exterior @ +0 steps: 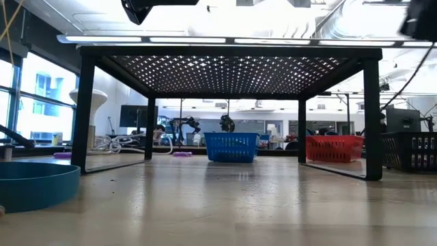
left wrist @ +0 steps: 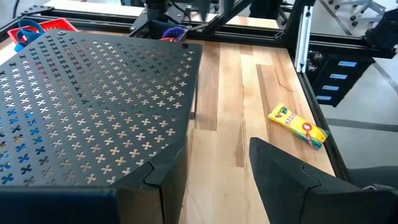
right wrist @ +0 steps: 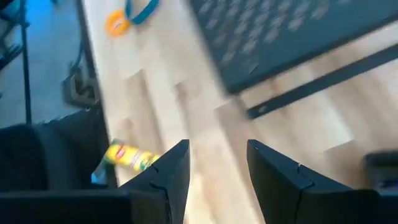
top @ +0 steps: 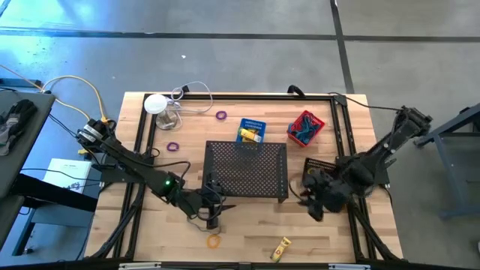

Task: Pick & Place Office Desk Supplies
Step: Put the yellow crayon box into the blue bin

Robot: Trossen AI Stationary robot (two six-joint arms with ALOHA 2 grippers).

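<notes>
High view: small yellow box (top: 281, 248) on front table edge, orange ring (top: 214, 241) just left of it; left gripper (top: 212, 220) above ring, off black mesh stand's (top: 247, 166) front-left corner, fingers parted, empty; right gripper (top: 313, 205) right of stand, fingers apart, nothing between; farther back, blue basket (top: 251, 130), red basket (top: 305, 126), two purple rings (top: 173, 147), possibly bands inside red one.

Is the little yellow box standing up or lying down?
Lying down. The yellow box rests flat on its long side on the wooden table, near the front edge, with nothing touching it.
</notes>
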